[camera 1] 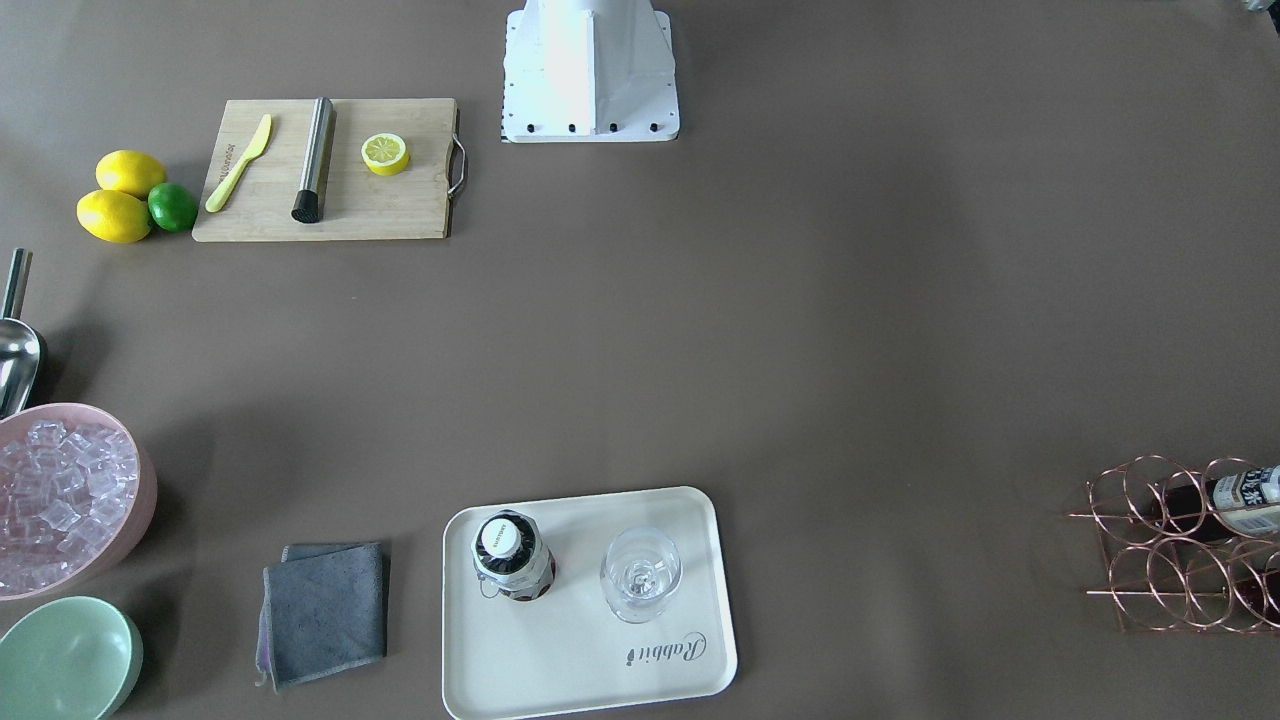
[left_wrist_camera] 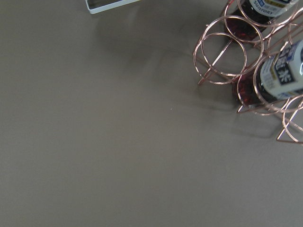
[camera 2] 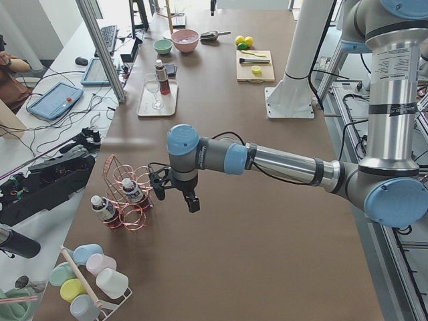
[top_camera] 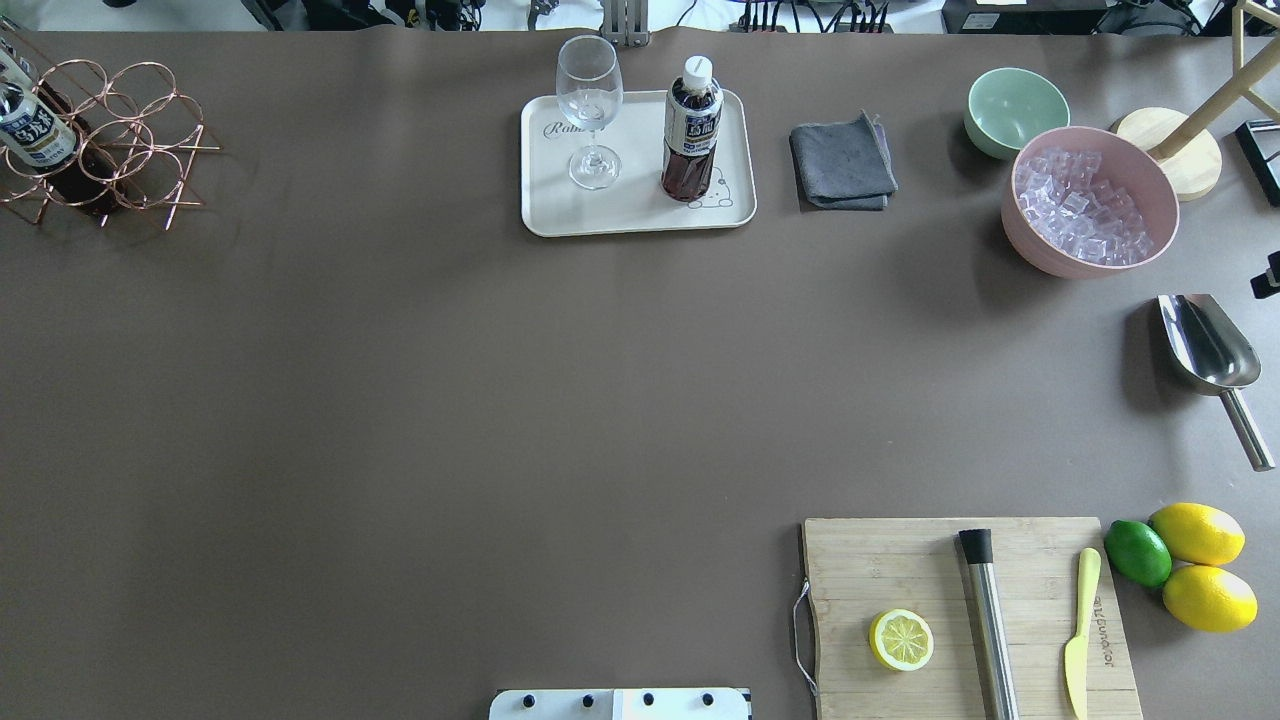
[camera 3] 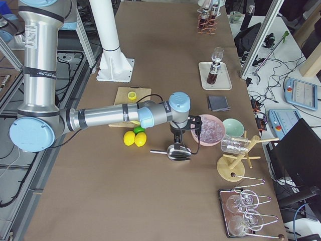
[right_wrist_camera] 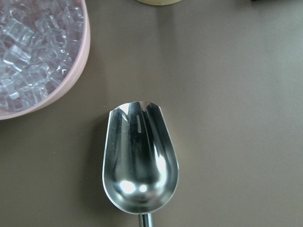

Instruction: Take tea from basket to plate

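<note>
Tea (top_camera: 691, 135) stands on plate (top_camera: 640, 208) beside glass (top_camera: 589, 100); left gripper (camera 2: 175, 192) by basket (top_camera: 110, 140), right gripper (camera 3: 181, 138) above scoop (right_wrist_camera: 139, 161), both open.

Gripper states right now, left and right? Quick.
Left gripper: open, by the basket.
Right gripper: open, over the scoop.

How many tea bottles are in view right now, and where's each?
3. One tea bottle stands upright on the plate, beside the glass. A second bottle and a third bottle sit in the basket near the table's end on the robot's left. None seems hidden.
</note>
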Action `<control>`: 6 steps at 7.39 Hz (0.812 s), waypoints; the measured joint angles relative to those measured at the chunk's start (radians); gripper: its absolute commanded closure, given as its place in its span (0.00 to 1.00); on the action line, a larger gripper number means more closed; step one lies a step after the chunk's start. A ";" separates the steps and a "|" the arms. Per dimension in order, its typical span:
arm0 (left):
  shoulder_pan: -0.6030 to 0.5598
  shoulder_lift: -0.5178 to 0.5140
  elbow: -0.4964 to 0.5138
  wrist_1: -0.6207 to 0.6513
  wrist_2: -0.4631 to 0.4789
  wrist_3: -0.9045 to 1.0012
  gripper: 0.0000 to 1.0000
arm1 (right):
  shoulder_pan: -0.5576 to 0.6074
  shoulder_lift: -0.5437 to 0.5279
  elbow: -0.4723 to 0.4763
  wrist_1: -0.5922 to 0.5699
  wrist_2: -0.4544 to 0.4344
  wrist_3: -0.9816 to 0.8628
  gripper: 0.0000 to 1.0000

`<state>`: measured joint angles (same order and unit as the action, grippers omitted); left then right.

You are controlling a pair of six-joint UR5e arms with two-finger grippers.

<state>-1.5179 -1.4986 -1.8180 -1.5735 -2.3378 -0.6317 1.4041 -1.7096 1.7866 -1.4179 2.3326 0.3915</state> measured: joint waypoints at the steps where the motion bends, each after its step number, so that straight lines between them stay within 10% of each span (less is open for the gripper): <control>1: 0.000 0.071 0.006 -0.113 -0.011 0.062 0.02 | 0.029 -0.031 -0.013 0.000 -0.005 -0.002 0.00; 6: -0.020 0.193 -0.001 -0.246 -0.079 0.201 0.02 | 0.111 -0.091 -0.102 0.009 -0.002 -0.243 0.00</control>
<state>-1.5382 -1.3053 -1.8185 -1.8196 -2.4171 -0.4307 1.5149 -1.8006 1.6845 -1.4087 2.3307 0.1482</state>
